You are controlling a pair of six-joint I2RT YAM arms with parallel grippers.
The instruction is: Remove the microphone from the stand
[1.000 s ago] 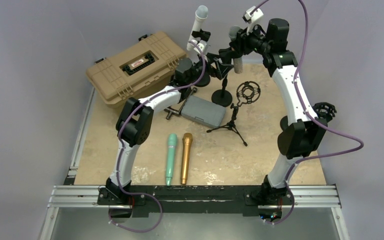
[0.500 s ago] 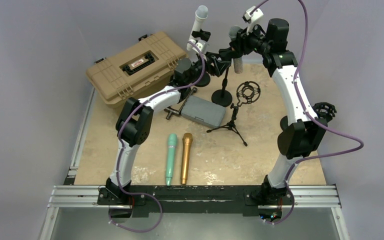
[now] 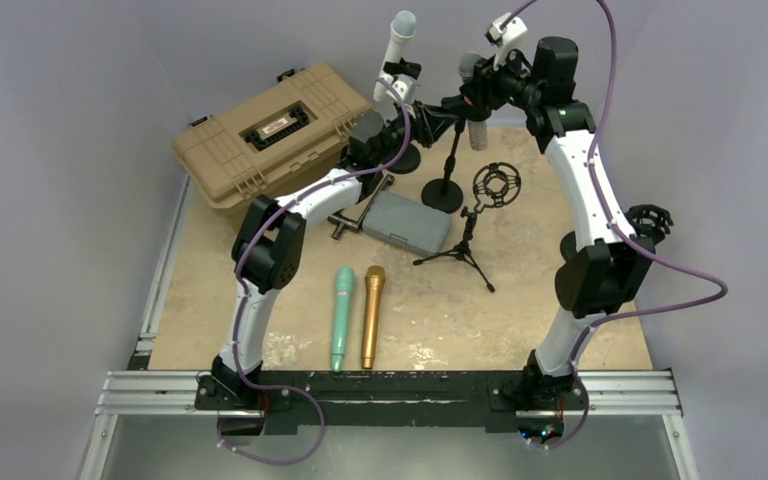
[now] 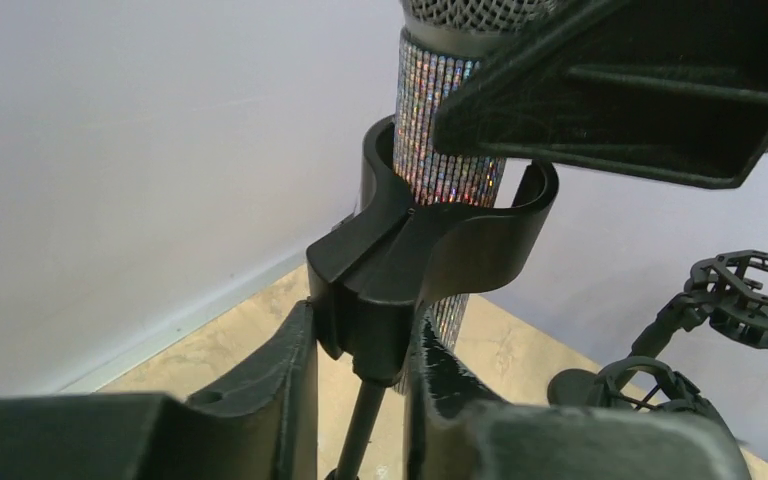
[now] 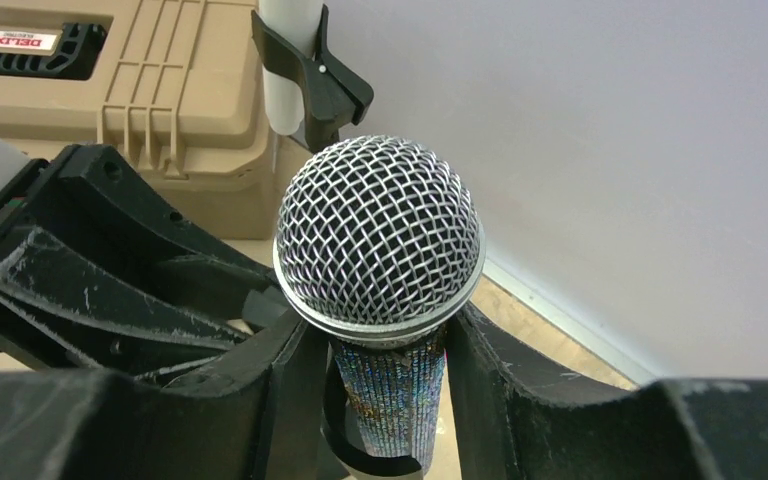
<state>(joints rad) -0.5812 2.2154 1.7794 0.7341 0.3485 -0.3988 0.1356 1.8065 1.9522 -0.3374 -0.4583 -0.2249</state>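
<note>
A microphone (image 5: 378, 230) with a silver mesh head and a glittery body (image 4: 445, 140) stands upright in the black clip (image 4: 430, 250) of a round-based stand (image 3: 446, 193) at the back of the table. My right gripper (image 5: 385, 385) is shut on the glittery body just under the head, a finger on either side. From the left, my left gripper (image 4: 360, 330) is shut on the clip's base, right above the thin pole. In the top view both grippers meet at the microphone (image 3: 476, 128). The microphone's lower end sticks out below the clip.
A tan hard case (image 3: 272, 135) sits back left, with a white microphone (image 3: 397, 45) clipped on a second stand beside it. A grey case (image 3: 407, 222), a tripod with a shock mount (image 3: 495, 186), a green microphone (image 3: 343, 315) and a gold one (image 3: 371, 313) lie nearer.
My left gripper has closed from wide open onto the clip's base. The right gripper and the microphone have stayed where they were.
</note>
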